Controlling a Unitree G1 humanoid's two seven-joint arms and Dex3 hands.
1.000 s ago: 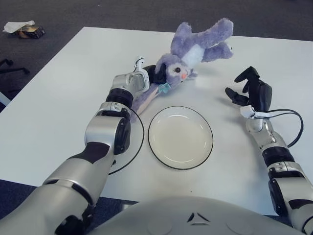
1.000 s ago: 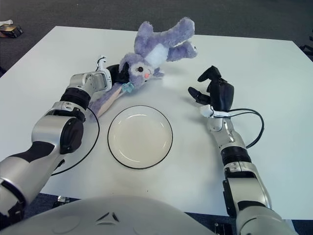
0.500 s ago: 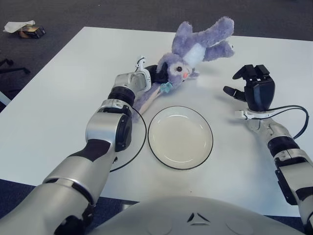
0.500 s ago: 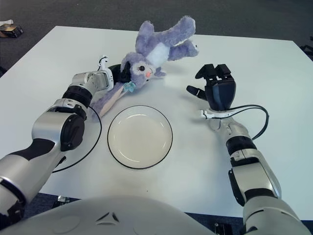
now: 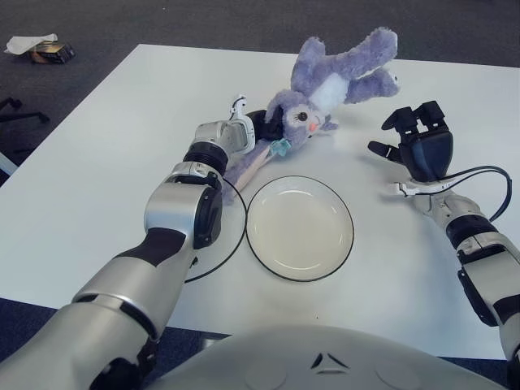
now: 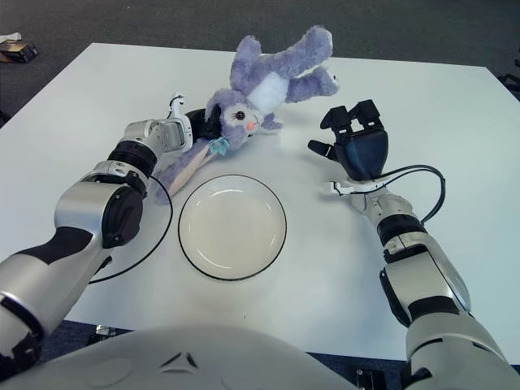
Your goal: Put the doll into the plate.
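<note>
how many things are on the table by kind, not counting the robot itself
doll (purple plush rabbit, head held by the left robot hand): 1
plate (fully seen): 1
total: 2
The right robot hand shows right of the doll.

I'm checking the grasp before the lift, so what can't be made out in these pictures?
- Left hand: its fingers sit behind the purple plush bunny doll's head in both eye views, so the grip cannot be confirmed.
- Black cable of the left arm, left of the white plate: partly covered by the left forearm.
- Small items on the floor: too small to identify; cut by the right eye view's edge.
- Right hand: open, near the doll.
</note>
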